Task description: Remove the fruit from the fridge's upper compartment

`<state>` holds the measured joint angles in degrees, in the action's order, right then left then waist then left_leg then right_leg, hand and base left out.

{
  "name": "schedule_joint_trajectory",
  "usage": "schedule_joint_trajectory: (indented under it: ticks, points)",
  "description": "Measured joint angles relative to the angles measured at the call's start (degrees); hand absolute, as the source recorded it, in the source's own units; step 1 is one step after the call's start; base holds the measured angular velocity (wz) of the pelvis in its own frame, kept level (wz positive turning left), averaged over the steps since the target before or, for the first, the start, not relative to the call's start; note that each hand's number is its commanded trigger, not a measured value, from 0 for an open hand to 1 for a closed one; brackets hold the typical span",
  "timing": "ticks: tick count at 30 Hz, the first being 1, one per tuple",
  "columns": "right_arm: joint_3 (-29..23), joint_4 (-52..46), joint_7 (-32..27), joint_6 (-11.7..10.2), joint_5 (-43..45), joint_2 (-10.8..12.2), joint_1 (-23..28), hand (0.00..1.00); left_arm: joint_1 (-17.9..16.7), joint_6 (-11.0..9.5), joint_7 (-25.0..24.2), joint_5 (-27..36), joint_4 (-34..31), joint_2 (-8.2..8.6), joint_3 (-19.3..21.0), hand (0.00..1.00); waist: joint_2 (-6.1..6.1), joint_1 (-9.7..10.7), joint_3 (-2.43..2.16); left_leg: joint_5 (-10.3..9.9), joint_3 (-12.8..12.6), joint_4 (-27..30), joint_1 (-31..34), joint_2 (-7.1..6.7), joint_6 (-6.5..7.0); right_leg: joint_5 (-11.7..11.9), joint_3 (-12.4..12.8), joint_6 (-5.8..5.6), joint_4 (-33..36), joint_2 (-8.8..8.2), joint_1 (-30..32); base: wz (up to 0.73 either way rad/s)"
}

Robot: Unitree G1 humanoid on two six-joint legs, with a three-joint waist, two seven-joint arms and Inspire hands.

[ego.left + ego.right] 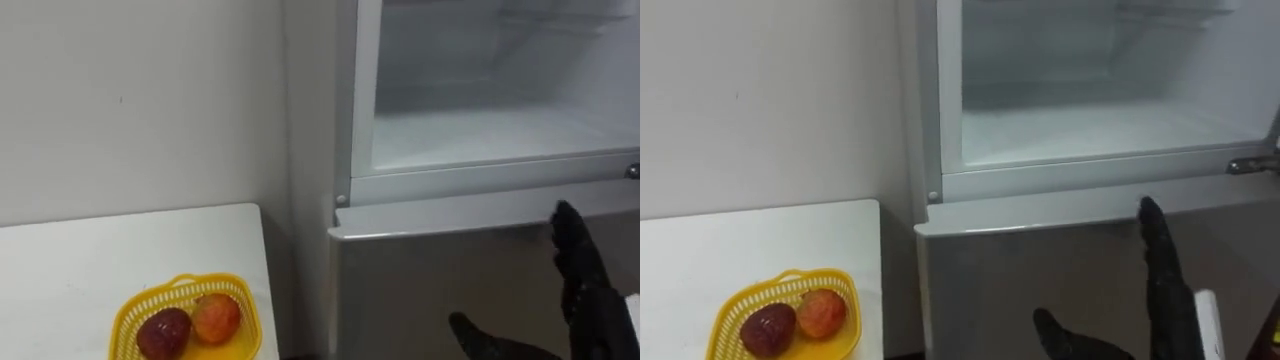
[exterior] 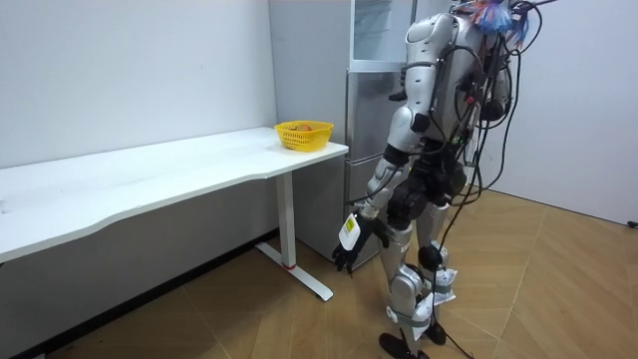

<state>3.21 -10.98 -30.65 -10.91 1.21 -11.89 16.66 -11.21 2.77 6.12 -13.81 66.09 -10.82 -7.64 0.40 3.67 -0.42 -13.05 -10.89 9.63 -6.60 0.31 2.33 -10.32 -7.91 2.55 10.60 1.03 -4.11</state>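
**Right hand** (image 1: 590, 300): black-gloved, fingers straight and pointing up, thumb spread wide. It holds nothing. It stands before the fridge's lower door (image 1: 420, 290), just under the sill of the upper compartment (image 1: 480, 180).

**Left hand** (image 2: 349, 239): hangs beside the thigh in the room view. Whether it is open or closed cannot be told.

**Upper compartment:** open to view. The part of its white shelf that shows is bare, and nothing to fetch can be made out inside.

**Step in hand (judged):** either the reach into the compartment is about to start, or the goods are already out. For a reach, the right hand must rise over the sill and go in level, and the deeper shelf needs checking first.

**Basket** (image 1: 125, 320): yellow plastic mesh, near the right edge of the table (image 1: 100, 260), at the end beside the fridge. It holds a dark red fruit (image 1: 163, 332) touching an orange-red fruit (image 1: 216, 317). These are the likeliest task items.

**Table:** long, white top and white leg frame, otherwise bare, set along a plain pale wall (image 1: 140, 100).

**Room:** wood-patterned floor (image 2: 249, 319). The robot stands upright facing the fridge, at the table's end.
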Motion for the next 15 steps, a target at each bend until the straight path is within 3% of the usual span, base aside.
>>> schedule_joint_trajectory:
  ticks: [4, 5, 10, 15]
  points:
    - [-0.6, 7.4, -2.9, 0.9, -1.0, 0.9, 3.0, 0.00, -0.2, 0.3, 0.3, 1.0, 0.3, 0.09, 0.0, 0.00, 0.21, 1.3, 0.02, 0.0, -0.5, -0.1, 0.0, 0.03, -0.01, 0.0, 0.2, 0.00, 0.1, 0.06, 0.0, -0.06]
    - [-0.7, 10.3, -3.6, 1.0, -1.7, 0.9, 3.0, 0.00, 0.0, 0.3, 0.9, 2.7, 0.4, 0.11, -0.2, 0.00, 0.00, 1.4, 0.24, 0.0, -1.2, -0.2, 0.0, 0.09, -0.01, 0.0, 0.8, 0.00, 0.1, 0.15, 0.2, -0.19]
    - [-3.4, 16.0, -6.2, 1.3, -9.7, 1.0, 3.2, 0.00, -0.2, -0.4, 1.0, 4.5, 0.0, -0.01, 0.9, 0.00, 0.69, 2.4, 0.08, 0.0, -1.5, -0.4, 0.2, 0.09, -0.02, 0.0, 1.4, -0.04, 0.3, 0.25, 1.1, -0.05]
    - [-7.8, 22.3, -11.4, 1.3, -17.4, 0.8, 3.3, 0.00, -2.3, -0.2, 0.9, 4.8, -1.6, -0.25, 1.9, 0.00, -0.50, 2.7, -0.07, 0.0, -1.4, -0.3, 0.1, 0.08, -0.03, -0.1, 1.3, -0.01, 0.2, 0.22, 1.1, 0.00]
